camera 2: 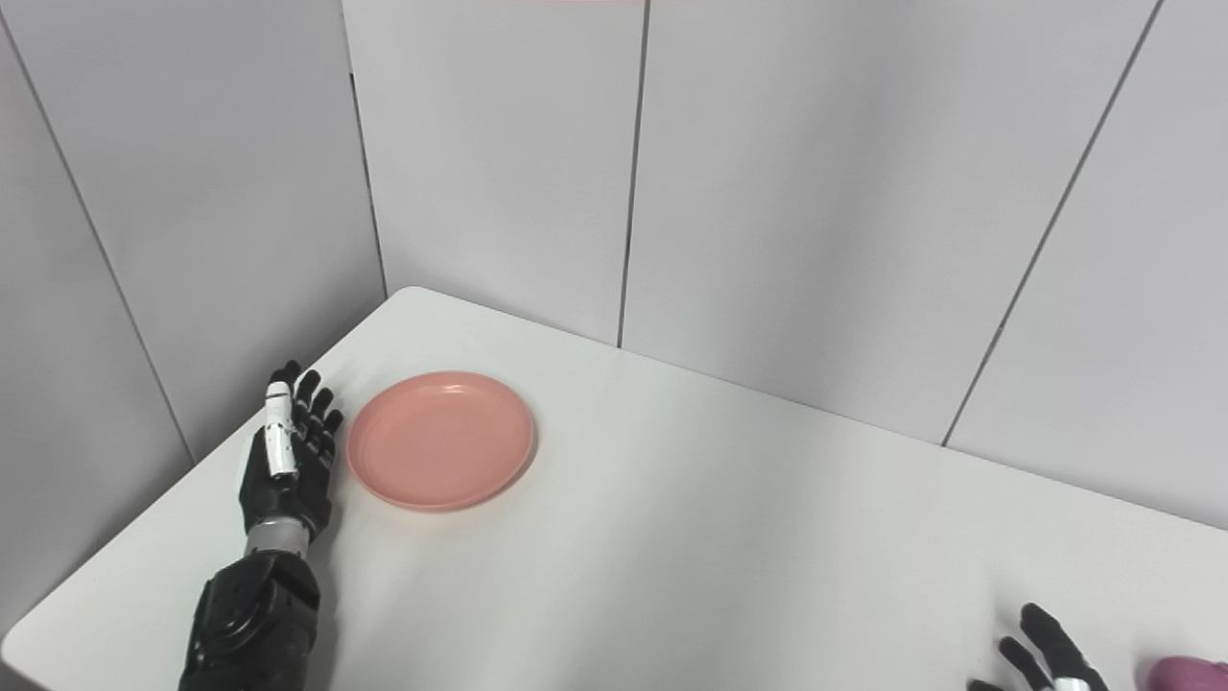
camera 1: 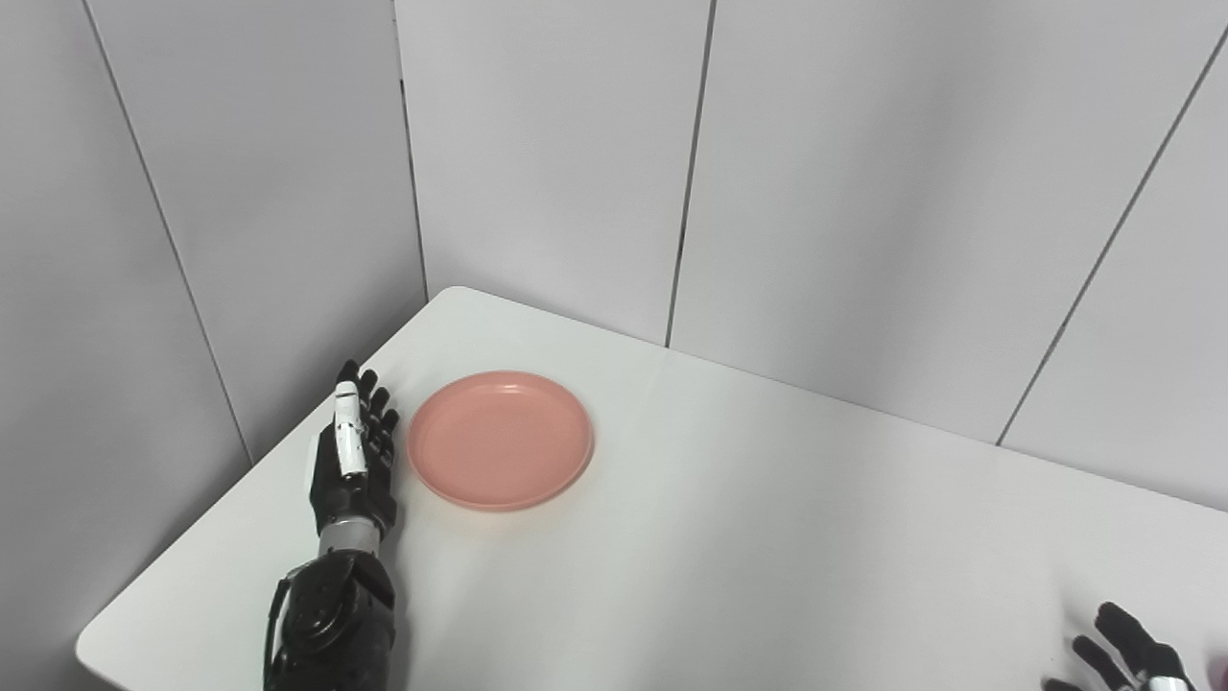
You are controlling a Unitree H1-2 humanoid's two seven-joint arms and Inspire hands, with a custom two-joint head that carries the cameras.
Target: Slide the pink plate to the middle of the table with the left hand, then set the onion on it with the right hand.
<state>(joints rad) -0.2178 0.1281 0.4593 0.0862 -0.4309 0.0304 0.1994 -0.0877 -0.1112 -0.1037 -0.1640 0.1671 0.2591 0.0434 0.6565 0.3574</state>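
At the far left corner of the white table (camera 1: 767,537) sits the pink plate (camera 1: 500,440), shallow, round and bare, well away from the middle. The left hand (camera 1: 353,461) stands just beside its left rim, edge-on to the tabletop with the fingers straight and held close side by side, gripping nothing; whether it already touches the rim I cannot tell. Down at the bottom right corner only the fingertips of the right hand (camera 2: 1041,648) show, apart and curled around nothing that I can see. A purplish rounded thing (camera 2: 1190,672) peeks in at the edge just beside them, probably the onion, though too little shows to be sure.

The plate looks like light, stiff plastic, and on that smooth top it should slide readily. I would not lift it: a flat push against the left rim, low and square, ought to send it rightward. Pushed off-centre, so light a dish may spin or skate away. The onion, firm and round with a slick skin, will want a cupping hold around its belly and may roll once set down
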